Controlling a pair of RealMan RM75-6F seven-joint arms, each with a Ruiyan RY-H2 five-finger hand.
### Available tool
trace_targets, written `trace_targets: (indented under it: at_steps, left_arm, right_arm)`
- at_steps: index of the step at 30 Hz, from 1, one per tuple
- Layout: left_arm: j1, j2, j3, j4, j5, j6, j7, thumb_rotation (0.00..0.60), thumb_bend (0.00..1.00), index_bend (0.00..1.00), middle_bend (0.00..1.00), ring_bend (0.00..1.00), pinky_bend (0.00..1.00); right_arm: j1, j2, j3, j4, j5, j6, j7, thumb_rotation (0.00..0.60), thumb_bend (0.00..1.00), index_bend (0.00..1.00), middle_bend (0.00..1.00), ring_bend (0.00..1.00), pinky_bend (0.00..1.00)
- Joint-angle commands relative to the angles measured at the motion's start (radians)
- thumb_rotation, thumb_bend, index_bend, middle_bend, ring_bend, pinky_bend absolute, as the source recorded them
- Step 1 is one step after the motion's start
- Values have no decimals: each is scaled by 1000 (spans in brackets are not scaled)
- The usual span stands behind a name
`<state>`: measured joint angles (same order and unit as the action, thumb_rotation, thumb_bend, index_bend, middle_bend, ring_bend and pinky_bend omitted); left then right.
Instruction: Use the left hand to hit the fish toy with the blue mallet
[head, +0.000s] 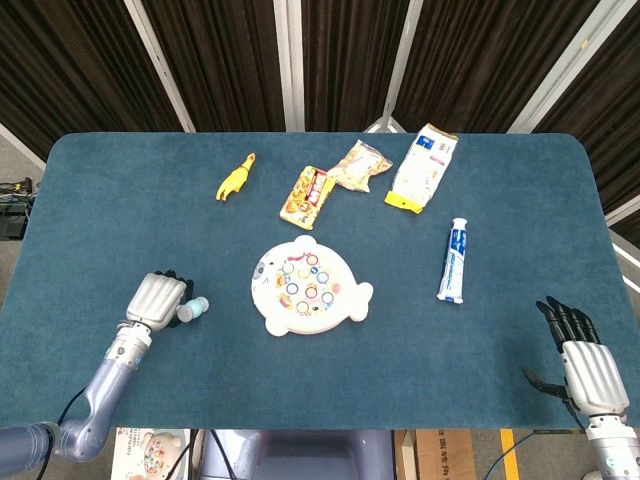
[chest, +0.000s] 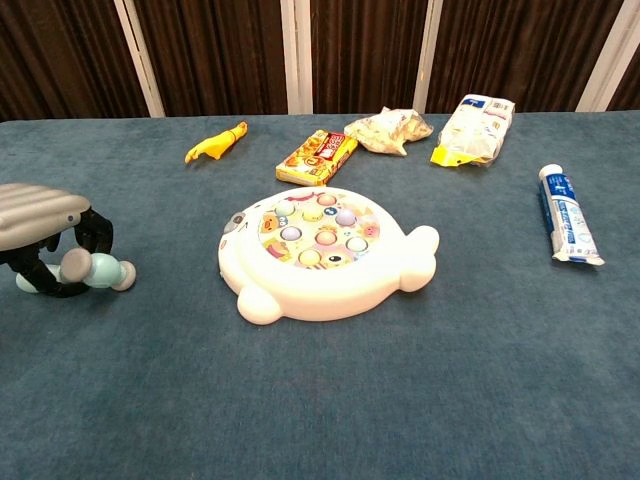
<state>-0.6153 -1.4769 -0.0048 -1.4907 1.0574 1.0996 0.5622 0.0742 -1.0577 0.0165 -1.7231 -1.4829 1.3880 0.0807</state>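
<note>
The white fish toy (head: 308, 286) (chest: 320, 250) with coloured pegs lies at the middle of the blue table. Left of it, my left hand (head: 155, 300) (chest: 40, 215) has its fingers curled around the handle of the blue mallet (head: 192, 309) (chest: 95, 270). The mallet's head is down at the table surface, a hand's width left of the fish toy. My right hand (head: 585, 365) rests at the front right table edge with its fingers spread and nothing in it; the chest view does not show it.
Along the back lie a yellow rubber chicken (head: 236, 178) (chest: 215, 142), a snack box (head: 308, 195) (chest: 317, 157), a crumpled bag (head: 360, 165) (chest: 390, 130) and a white-and-yellow pack (head: 424, 166) (chest: 473, 128). A toothpaste tube (head: 456, 260) (chest: 568, 226) lies right of the fish toy.
</note>
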Motion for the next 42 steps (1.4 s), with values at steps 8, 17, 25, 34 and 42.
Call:
trace_targets:
  at_steps: [8, 17, 25, 34, 42]
  left_arm:
    - [12, -1, -22, 3, -6, 13, 21, 600, 368, 468, 489, 313, 406]
    - [16, 0, -53, -10, -10, 30, 30, 600, 368, 463, 489, 313, 406]
    - [15, 0, -69, -22, -19, 27, 40, 600, 369, 463, 489, 313, 406]
    - [16, 6, -75, -31, -22, 25, 44, 600, 369, 461, 487, 313, 406]
    - [43, 97, -71, -131, 14, 53, 14, 600, 333, 441, 440, 276, 347]
  right_arm:
    - [0, 0, 0, -2, 2, -2, -1, 600, 231, 0, 0, 0, 0]
    - [0, 0, -1, -4, 0, -2, -2, 600, 231, 0, 0, 0, 0]
    - [0, 0, -2, -5, -2, -2, 3, 600, 231, 0, 0, 0, 0]
    - [0, 1, -2, -5, -2, -2, 4, 600, 230, 0, 0, 0, 0]
    - [-1, 3, -1, -5, 1, -1, 5, 600, 231, 0, 0, 0, 0]
